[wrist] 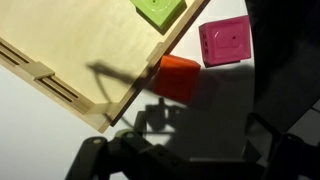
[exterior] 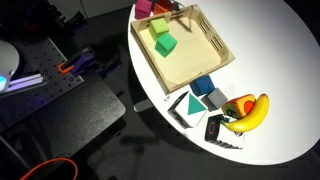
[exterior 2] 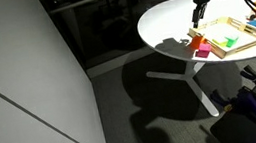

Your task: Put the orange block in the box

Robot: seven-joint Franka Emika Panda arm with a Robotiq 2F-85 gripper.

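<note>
The orange block [wrist: 180,78] lies on the white table just outside the rim of the box [wrist: 60,60], the light wooden tray. It also shows in an exterior view [exterior: 162,8]. A pink block [wrist: 225,42] lies beside it, apart from the tray. My gripper [wrist: 185,130] hangs above the table over the orange block, with its dark fingers spread apart and nothing between them. In an exterior view the gripper [exterior 2: 198,13] is above the tray's left corner.
Two green cubes [exterior: 165,46] lie inside the tray [exterior: 215,45]. A blue block [exterior: 204,86], a banana [exterior: 250,112] and other small toys crowd the table's edge past the tray. The table's rim is close to the blocks.
</note>
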